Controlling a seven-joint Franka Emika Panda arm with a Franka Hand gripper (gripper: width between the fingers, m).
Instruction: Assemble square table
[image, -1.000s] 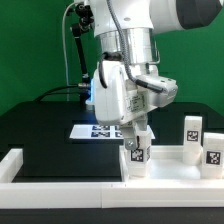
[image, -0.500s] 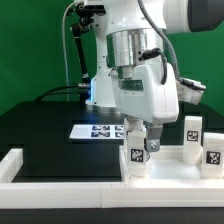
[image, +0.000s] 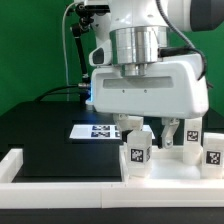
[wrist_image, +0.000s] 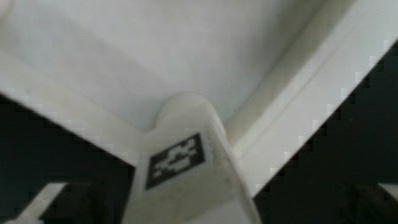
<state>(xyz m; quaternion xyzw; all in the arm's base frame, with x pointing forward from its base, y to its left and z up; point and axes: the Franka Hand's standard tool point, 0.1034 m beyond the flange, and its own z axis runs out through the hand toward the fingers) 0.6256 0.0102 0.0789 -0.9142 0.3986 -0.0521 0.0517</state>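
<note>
The square table's white top (image: 170, 166) lies at the exterior view's lower right, inside the wall pieces. One white tagged leg (image: 137, 151) stands upright on its near left corner. My gripper (image: 147, 131) hangs just above that leg, open, with a finger on either side of the leg's upper end and clear of it. In the wrist view the same leg (wrist_image: 185, 160) rises between the spread fingers, with the top's rimmed surface (wrist_image: 160, 50) behind it. Two more tagged legs (image: 192, 136) (image: 213, 150) stand on the right.
The marker board (image: 96, 130) lies flat on the black table behind the gripper. A long white L-shaped wall piece (image: 40, 176) runs along the front and up the exterior view's left. The arm's broad white hand hides the area behind the standing leg.
The hand has turned about its upright axis until its broad face shows. The jaws have spread from the standing leg and let it go. The leg has stayed in place.
</note>
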